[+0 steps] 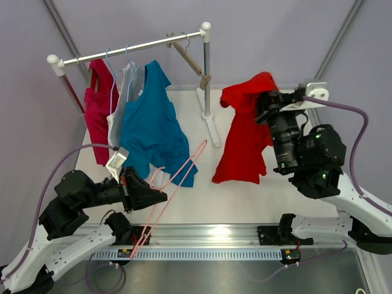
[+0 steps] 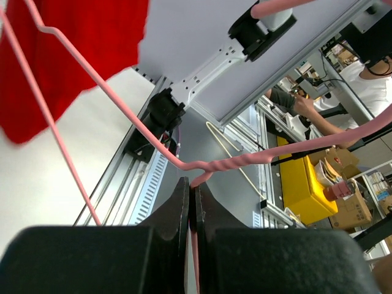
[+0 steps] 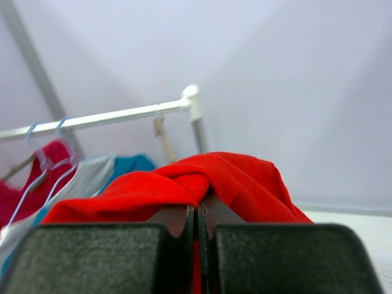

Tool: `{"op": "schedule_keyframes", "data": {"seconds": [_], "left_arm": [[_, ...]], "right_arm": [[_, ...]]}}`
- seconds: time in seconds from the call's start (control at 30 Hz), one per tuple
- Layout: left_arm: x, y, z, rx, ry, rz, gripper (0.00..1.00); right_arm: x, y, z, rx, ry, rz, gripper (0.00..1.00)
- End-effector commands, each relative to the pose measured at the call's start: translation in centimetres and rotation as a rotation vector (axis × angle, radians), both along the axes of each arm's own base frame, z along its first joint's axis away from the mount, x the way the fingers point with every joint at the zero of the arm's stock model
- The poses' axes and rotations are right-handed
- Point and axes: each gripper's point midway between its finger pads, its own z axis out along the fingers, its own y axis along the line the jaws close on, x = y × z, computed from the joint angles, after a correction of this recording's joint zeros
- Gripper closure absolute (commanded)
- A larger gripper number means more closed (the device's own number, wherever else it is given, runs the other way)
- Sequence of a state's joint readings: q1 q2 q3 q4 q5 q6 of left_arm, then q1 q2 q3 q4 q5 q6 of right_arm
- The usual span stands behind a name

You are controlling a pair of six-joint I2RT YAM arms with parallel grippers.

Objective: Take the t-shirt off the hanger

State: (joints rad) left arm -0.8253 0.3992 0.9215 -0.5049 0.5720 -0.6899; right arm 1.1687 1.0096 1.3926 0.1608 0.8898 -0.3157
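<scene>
left arm low, stretched rightward along near tabletop [image 1: 245,202] edge | left pincer [image 1: 163,195] clamped on twisted neck of hanger [image 1: 176,176], bare | right arm raised, wrist aimed toward back wall | right pincer [image 1: 264,103] pinched shut on bunched top of t-shirt [image 1: 245,135] | t-shirt dangling aloft, right of rack [image 1: 131,47], apart from hanger

Pale lilac backdrop walls [image 1: 275,37], white tabletop [image 1: 236,202], yellow bin [image 2: 300,180], cardboard boxes [image 2: 355,211] beyond
</scene>
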Motion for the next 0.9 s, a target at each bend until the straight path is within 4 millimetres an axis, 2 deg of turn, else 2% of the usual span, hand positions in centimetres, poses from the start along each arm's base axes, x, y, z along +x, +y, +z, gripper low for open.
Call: {"op": "schedule_keyframes", "data": {"seconds": [0.0,0.07,0.1,0.13,0.17,0.2,0.23,0.27,0.33,0.37,0.47,0.5,0.57,0.6,0.67,0.7,0.73,0.77,0.8,0.87], "left_arm": [[0.0,0.1,-0.5,-0.003,-0.047,-0.001,1.0],[0.6,-0.1,-1.1,0.008,-0.044,0.022,1.0],[1.0,-0.2,-1.6,0.018,-0.037,0.035,1.0],[1.3,-0.2,-1.7,0.023,-0.033,0.051,1.0],[1.6,-0.3,-2.0,0.031,-0.032,0.057,1.0],[1.7,-0.4,-2.2,0.035,-0.033,0.061,1.0],[2.0,-0.5,-2.4,0.042,-0.029,0.07,1.0],[2.2,-0.5,-2.4,0.044,-0.033,0.081,1.0],[2.7,-0.7,-2.8,0.056,-0.027,0.094,1.0],[3.1,-0.7,-2.8,0.06,-0.026,0.112,1.0],[3.9,-0.8,-3.1,0.072,-0.021,0.149,1.0],[4.1,-0.7,-3.0,0.071,-0.024,0.161,1.0],[4.6,-0.5,-3.0,0.069,-0.024,0.197,1.0],[4.8,-0.4,-2.9,0.066,-0.022,0.209,1.0],[5.3,-0.2,-2.8,0.061,-0.019,0.243,1.0],[5.4,-0.1,-2.7,0.058,-0.018,0.254,1.0],[5.8,0.0,-2.8,0.06,-0.013,0.274,1.0],[5.9,0.0,-2.8,0.06,-0.009,0.281,1.0],[6.0,0.0,-2.8,0.061,-0.007,0.288,1.0],[6.5,0.1,-2.7,0.06,-0.001,0.312,1.0]], "right_arm": [[0.6,-4.9,3.6,0.013,-0.048,-0.14,1.0],[1.2,-6.9,5.0,0.048,-0.059,-0.181,1.0],[1.4,-7.0,5.1,0.02,-0.056,-0.174,1.0],[1.6,-7.5,6.0,0.028,-0.064,-0.187,1.0],[2.2,-8.5,6.4,0.029,-0.071,-0.224,1.0],[2.8,-8.6,5.8,-0.017,-0.044,-0.24,1.0],[2.8,-9.3,6.7,-0.009,-0.053,-0.256,1.0],[3.7,-9.0,6.5,-0.027,-0.044,-0.272,1.0],[4.4,-10.2,7.4,-0.033,-0.056,-0.317,1.0],[5.5,-9.7,7.1,-0.049,-0.042,-0.322,1.0],[7.3,-9.9,6.3,-0.058,-0.009,-0.347,1.0],[8.3,-10.0,4.9,-0.068,0.016,-0.363,1.0],[8.9,-10.2,3.1,-0.031,0.043,-0.362,1.0],[9.9,-10.0,0.3,-0.043,0.088,-0.372,1.0],[9.9,-11.2,-2.1,0.02,0.115,-0.4,1.0],[10.8,-10.9,-5.7,0.004,0.16,-0.418,1.0],[10.2,-11.6,-6.7,0.036,0.162,-0.435,1.0],[10.0,-12.6,-8.5,0.041,0.192,-0.499,1.0],[10.3,-13.0,-11.7,0.053,0.225,-0.531,1.0],[9.3,-14.8,-14.6,0.115,0.258,-0.607,1.0]]}}
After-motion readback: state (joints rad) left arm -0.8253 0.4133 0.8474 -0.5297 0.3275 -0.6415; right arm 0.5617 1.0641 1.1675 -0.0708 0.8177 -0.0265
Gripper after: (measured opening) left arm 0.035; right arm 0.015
